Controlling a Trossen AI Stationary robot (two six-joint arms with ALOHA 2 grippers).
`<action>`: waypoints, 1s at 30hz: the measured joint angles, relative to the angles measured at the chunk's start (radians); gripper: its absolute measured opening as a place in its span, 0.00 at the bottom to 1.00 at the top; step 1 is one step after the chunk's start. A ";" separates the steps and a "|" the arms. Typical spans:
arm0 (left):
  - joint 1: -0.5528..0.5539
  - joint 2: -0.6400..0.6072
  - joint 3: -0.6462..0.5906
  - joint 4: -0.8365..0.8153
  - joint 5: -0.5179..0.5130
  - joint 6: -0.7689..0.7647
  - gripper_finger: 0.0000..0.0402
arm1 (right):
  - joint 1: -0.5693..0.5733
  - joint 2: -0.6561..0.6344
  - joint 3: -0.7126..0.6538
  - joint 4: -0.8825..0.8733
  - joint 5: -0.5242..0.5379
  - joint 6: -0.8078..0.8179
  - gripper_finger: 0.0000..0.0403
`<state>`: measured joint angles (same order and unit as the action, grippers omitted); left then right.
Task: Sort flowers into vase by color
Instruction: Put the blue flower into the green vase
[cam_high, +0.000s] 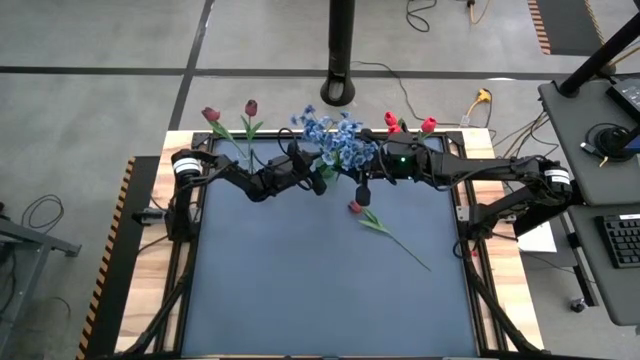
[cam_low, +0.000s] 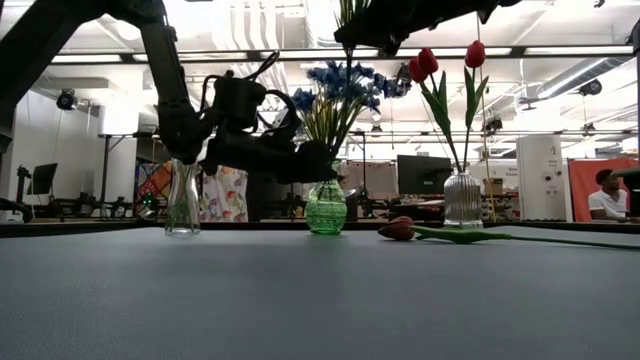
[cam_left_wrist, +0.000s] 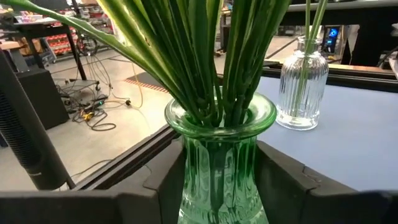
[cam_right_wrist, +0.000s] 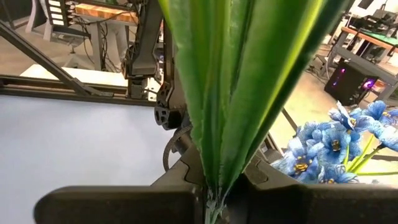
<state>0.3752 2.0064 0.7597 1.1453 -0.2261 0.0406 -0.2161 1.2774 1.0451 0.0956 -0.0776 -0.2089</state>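
Three vases stand along the table's far edge. A clear vase (cam_low: 182, 200) at the left holds maroon tulips (cam_high: 250, 107). A green vase (cam_left_wrist: 217, 174) in the middle holds blue flowers (cam_high: 330, 135). A clear vase (cam_low: 462, 198) at the right holds red tulips (cam_low: 425, 65). One tulip (cam_high: 355, 207) lies flat on the mat, its stem running toward the near right. My left gripper (cam_left_wrist: 217, 193) is level at the green vase, with one finger on each side of the vase's body. My right gripper (cam_right_wrist: 211, 199) hangs high above the green vase, shut on a green-leaved flower (cam_right_wrist: 242, 87) whose blossom is blue. My left gripper has its fingers (cam_left_wrist: 163, 183) close against both sides of the green vase's ribbed body (cam_left_wrist: 193, 180), coming in level. I cannot tell whether they touch the glass. The vase stands upright on the table. My right gripper pinches the flower between its two fingers at the base of its leaves (cam_right_wrist: 212, 186). The leaves fan out away from the fingers, and the flower is lifted clear of the table.
The vases stand near the mat's far edge, and a wooden border (cam_high: 150, 300) frames the mat. The near half of the mat (cam_high: 300, 300) is bare. A black pole (cam_high: 340, 60) stands behind the table, and a person (cam_low: 603, 195) sits far off in the room.
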 joint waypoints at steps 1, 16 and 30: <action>0.000 0.000 0.000 -0.001 0.000 0.000 0.39 | 0.000 0.000 0.000 0.000 0.000 0.000 0.06; -0.001 0.000 -0.001 -0.019 -0.037 -0.031 0.41 | 0.000 0.000 -0.015 0.000 0.000 -0.012 0.06; 0.000 0.001 -0.002 -0.020 -0.037 -0.031 0.41 | 0.000 0.000 -0.023 0.000 0.000 -0.009 0.06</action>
<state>0.3748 2.0071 0.7582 1.1255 -0.2630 0.0093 -0.2164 1.2774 1.0224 0.0956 -0.0776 -0.2180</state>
